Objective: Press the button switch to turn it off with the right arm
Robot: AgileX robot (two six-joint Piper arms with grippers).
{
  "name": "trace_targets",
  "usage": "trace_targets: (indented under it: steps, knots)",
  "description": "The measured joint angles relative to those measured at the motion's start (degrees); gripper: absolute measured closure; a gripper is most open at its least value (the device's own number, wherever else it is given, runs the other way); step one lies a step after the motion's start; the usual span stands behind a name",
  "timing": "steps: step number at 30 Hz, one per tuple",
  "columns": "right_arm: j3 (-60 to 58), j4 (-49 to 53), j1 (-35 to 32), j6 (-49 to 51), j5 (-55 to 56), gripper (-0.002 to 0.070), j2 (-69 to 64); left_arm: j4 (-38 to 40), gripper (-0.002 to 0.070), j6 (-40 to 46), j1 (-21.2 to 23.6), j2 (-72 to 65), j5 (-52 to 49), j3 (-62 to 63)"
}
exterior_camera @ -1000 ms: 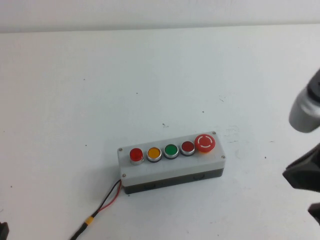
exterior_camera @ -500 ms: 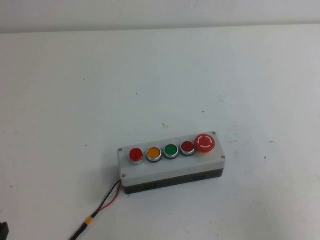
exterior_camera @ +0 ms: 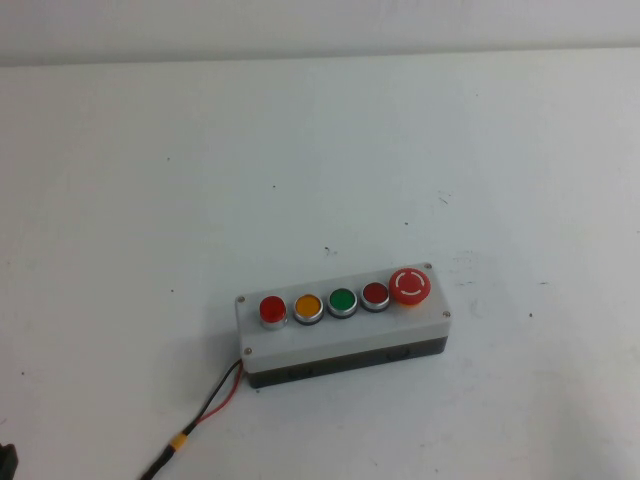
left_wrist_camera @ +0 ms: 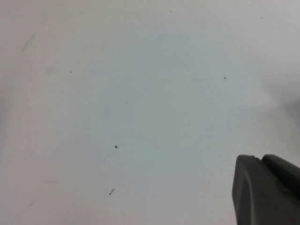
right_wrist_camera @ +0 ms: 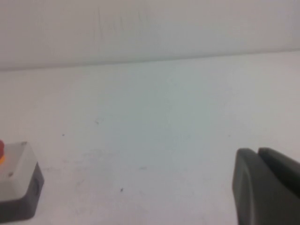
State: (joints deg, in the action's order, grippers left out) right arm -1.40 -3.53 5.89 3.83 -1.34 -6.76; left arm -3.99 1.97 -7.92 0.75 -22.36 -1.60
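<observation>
Button switch (exterior_camera: pixel 272 310) sits at the left end of the grey button box (exterior_camera: pixel 343 335), near the tabletop (exterior_camera: pixel 150 200) front edge, untouched. Left end effector (left_wrist_camera: pixel 267 187) and right end effector (right_wrist_camera: pixel 267 185) show only partly over bare tabletop; both are closed.

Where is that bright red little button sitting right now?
In the high view, the button switch is at the left end of the grey button box, beside the yellow button. Neither the left gripper nor right gripper is near.
</observation>
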Motion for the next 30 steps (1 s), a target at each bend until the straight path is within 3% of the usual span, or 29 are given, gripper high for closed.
trace_targets:
  steps: [8, 30]
  knots:
    - [-0.07, 0.36, 0.0, 0.0, -17.11, 0.0692, 7.18, 0.0, 0.0677, 0.0, 0.0, 0.0, 0.0, 0.0]
    - [-0.07, -0.11, 0.0, -0.88, -17.91, 0.0692, 7.18, 0.0, 0.0677, 0.0, 0.0, 0.0, 0.0, 0.0]
